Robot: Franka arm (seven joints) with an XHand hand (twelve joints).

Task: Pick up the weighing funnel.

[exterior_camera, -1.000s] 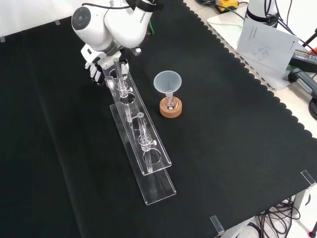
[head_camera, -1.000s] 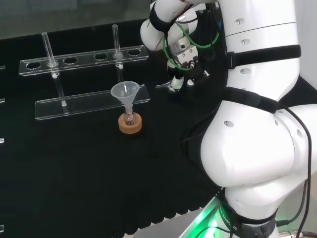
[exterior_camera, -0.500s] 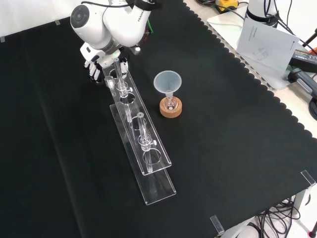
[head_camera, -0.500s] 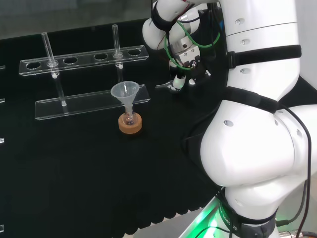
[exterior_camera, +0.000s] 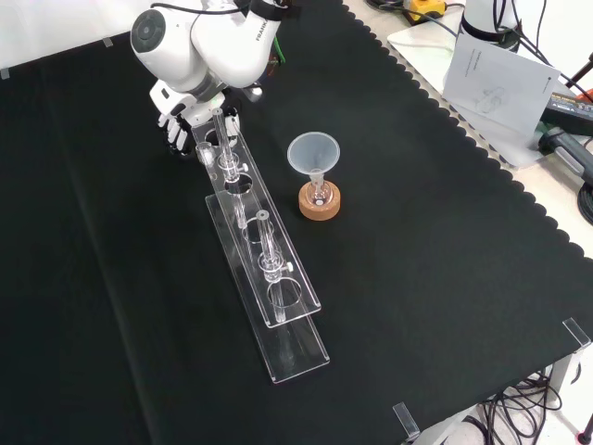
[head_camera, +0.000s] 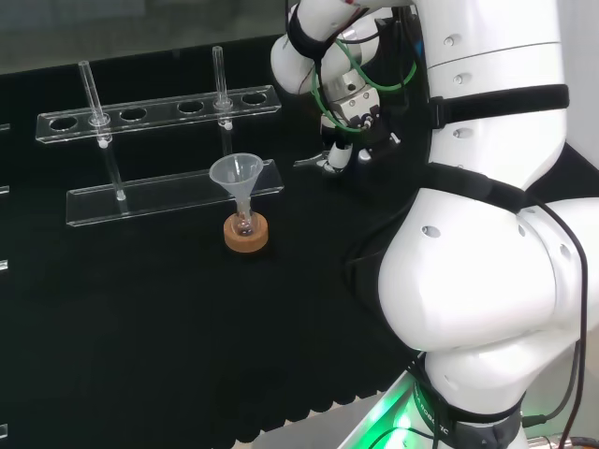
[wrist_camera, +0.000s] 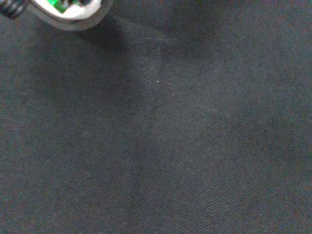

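One small clear sliver, operator, shows just left of the hand [head_camera: 337, 152] in the head view, beyond the right end of the rack [head_camera: 159, 106]. I record it as your weighing funnel [head_camera: 307, 162]. It sits low over the worktop [exterior_camera: 417, 241], near that end of the rack.

Inspector, does the hand have hold of it?

You cannot settle that from these views, and neither can I. In the head view the piece meets the hand's lower edge, but I cannot tell whether the two are touching or apart. I also cannot tell whether the piece rests on the worktop or is carried, or how far the hand is open. In the front view you will find the hand tucked under the arm's white link [exterior_camera: 199, 42], at the rack's far end and low over the worktop.

What else stands there?

Your rack is clear, two plates on posts. A left tube [head_camera: 91, 89] and a right tube [head_camera: 219, 75], named as the head view shows them, stand upright in it. In front of the rack in that view, the funnel [head_camera: 236, 172] stands mouth up with its stem in a small flask [head_camera: 245, 224]. The flask sits on a cork ring [head_camera: 246, 236], well apart from the hand. The wrist view gives you black cloth [wrist_camera: 156, 146] close up, with a blurred white part of the hand at its edge.
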